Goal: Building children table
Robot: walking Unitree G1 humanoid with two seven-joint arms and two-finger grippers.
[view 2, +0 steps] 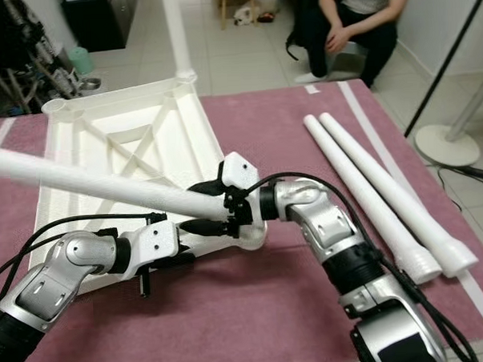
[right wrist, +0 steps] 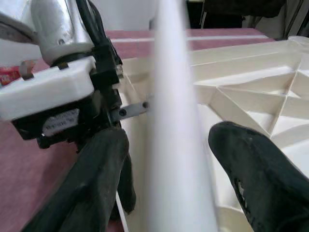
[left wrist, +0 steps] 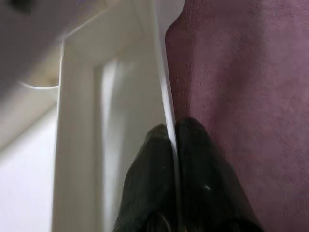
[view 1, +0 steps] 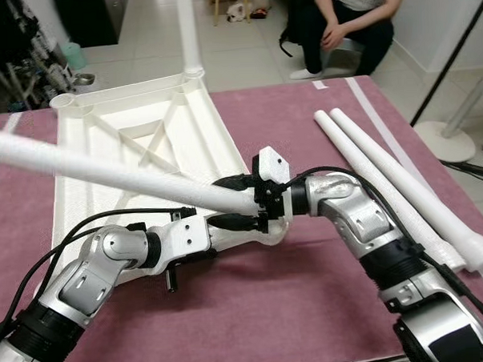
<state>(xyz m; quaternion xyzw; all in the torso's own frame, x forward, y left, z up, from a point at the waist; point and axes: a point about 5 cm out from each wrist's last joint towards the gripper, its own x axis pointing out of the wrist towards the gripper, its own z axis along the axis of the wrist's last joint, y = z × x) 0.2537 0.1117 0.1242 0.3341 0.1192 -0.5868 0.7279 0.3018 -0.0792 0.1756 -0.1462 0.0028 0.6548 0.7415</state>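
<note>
Upturned white tabletop (view 1: 143, 129) lying on the maroon cloth (view 1: 295, 307), one leg (view 1: 188, 31) already standing in its far corner socket. Left gripper (left wrist: 174, 145) is pinching the tabletop's near edge, fingers closed on the thin rim. Right gripper (right wrist: 169, 159) is straddling a tilted white table leg (view 1: 105, 175) at the near corner, fingers (right wrist: 251, 169) parted on either side. Two spare legs (view 1: 402, 182) are lying side by side on the cloth to the right. A person (view 1: 354, 16) is sitting beyond the table
</note>
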